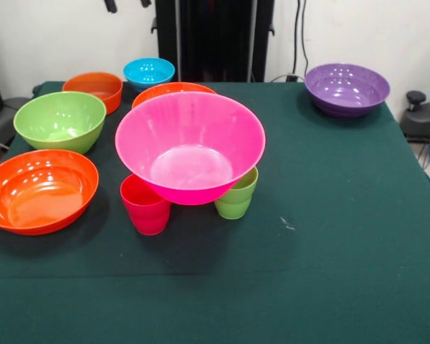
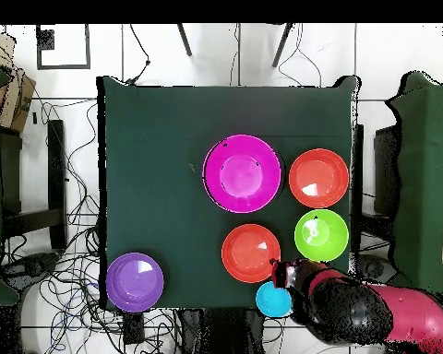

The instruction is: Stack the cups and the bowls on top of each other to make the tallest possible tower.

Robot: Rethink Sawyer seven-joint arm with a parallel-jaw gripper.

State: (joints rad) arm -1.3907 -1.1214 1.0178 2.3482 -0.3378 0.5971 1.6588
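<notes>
A: Two cups, the magenta-red cup (image 1: 145, 205) and the light green cup (image 1: 236, 195), stand nearest on the worktop (image 1: 330, 236), propping the large pink bowl (image 1: 190, 147) between them.

B: How do they handle?

A: Light, glossy plastic, likely slippery; I would pinch a rim, since the walls are thin and stiff. The pink bowl probably tips easily.

B: Behind?

A: A wide orange bowl (image 1: 40, 190), the green bowl (image 1: 60, 120), then the small orange bowl (image 1: 94, 89), blue bowl (image 1: 149, 72) and purple bowl (image 1: 346, 89).

B: The tool?

A: The tool (image 2: 285, 274) hovers by the blue bowl; I cannot tell if it is apart.
</notes>
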